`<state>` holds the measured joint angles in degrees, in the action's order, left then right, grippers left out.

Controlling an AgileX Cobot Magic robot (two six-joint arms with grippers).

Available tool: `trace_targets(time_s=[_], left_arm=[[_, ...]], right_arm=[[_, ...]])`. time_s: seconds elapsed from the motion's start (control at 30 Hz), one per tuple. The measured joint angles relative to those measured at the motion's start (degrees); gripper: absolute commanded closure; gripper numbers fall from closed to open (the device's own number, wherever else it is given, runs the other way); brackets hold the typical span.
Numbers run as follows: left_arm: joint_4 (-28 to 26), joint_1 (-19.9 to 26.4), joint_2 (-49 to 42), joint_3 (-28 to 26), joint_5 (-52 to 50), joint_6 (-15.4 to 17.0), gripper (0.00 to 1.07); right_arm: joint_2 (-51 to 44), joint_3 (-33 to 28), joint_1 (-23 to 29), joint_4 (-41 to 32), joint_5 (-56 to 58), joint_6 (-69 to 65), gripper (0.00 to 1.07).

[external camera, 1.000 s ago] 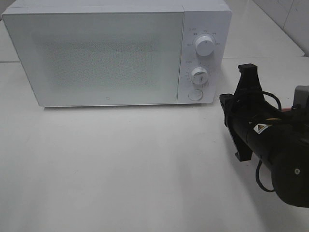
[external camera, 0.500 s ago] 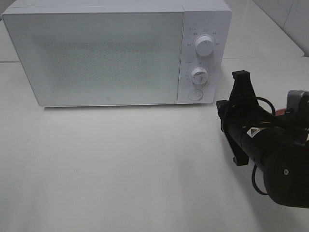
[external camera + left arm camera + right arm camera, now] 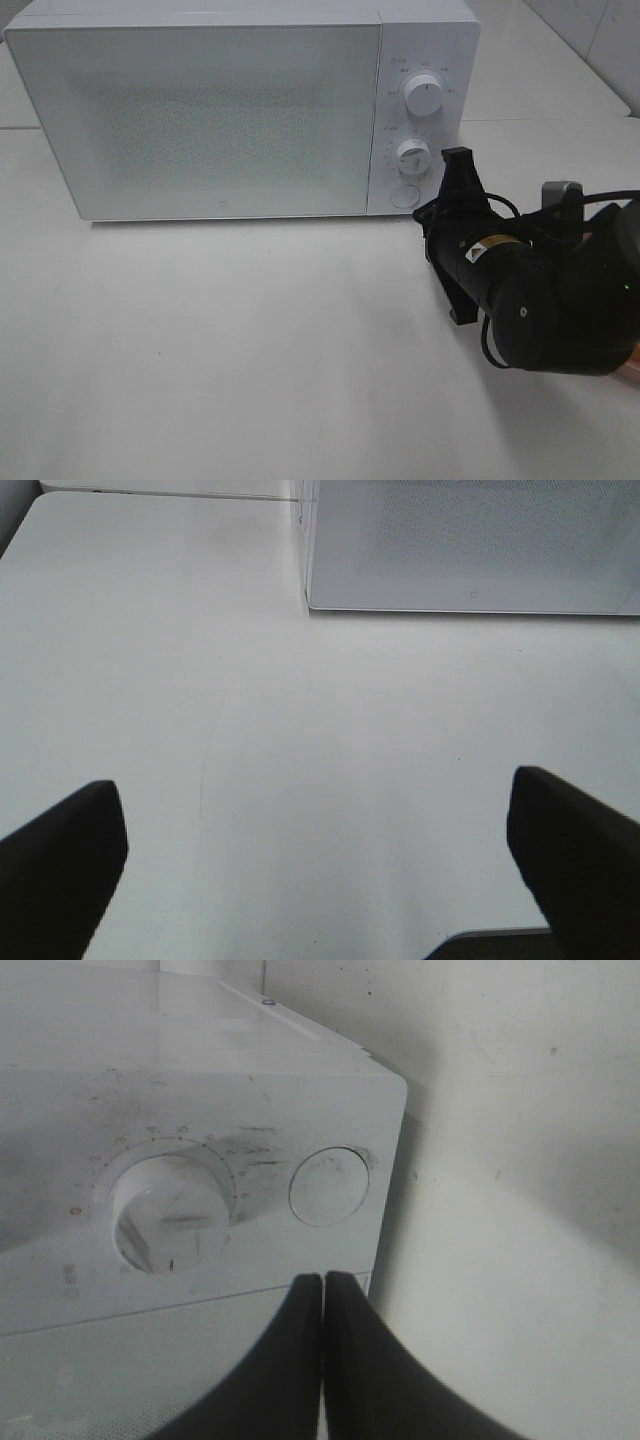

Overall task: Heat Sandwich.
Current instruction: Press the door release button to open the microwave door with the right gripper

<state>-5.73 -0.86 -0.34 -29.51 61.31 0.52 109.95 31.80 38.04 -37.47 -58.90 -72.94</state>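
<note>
Left gripper (image 3: 312,783): out of the high view; in its own wrist view the two dark fingers stand as wide apart as they go, with bare table (image 3: 300,730) between them and nothing held.
Microwave (image 3: 240,20): fills the upper left and centre of the high view.
Door (image 3: 200,120): closed flush; the frosted, speckled front lets nothing inside be made out.
Upper dial (image 3: 424,97): upper right of centre, on the control strip, pointer about upright.
Lower dial (image 3: 411,156): just beneath the upper dial.
Round button (image 3: 403,194): at the foot of the control strip, below the lower dial.
Right gripper (image 3: 458,152): right of centre in the high view, tips just beside the microwave's lower right corner. Its wrist view shows the jaws pressed together and empty, pointing at the panel near the round button; contact with the panel cannot be made out.
Sandwich: not to be made out in any of the views, and not in either claw. Whether it sits behind the closed door cannot be told.
Done, by my reading: the door is shut, but whether loading is finished cannot be told.
Left, by my reading: if the sandwich is not yet loaded, open the door, put it in and shut the door; then work the controls to start the heating.
</note>
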Motion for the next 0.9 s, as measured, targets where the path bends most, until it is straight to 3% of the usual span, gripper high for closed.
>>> trace_targets(time_s=[0.43,0.9], left_arm=[[0.00,0.00,0.00,0.00,0.00,0.00,0.09],[0.00,0.00,0.00,0.00,0.00,0.00,0.09]], right_arm=[[4.87,7.56,-6.36,7.05,4.93,-5.79,1.04],[10.20,12.83,-7.45,8.65,5.73,-6.93,1.07]])
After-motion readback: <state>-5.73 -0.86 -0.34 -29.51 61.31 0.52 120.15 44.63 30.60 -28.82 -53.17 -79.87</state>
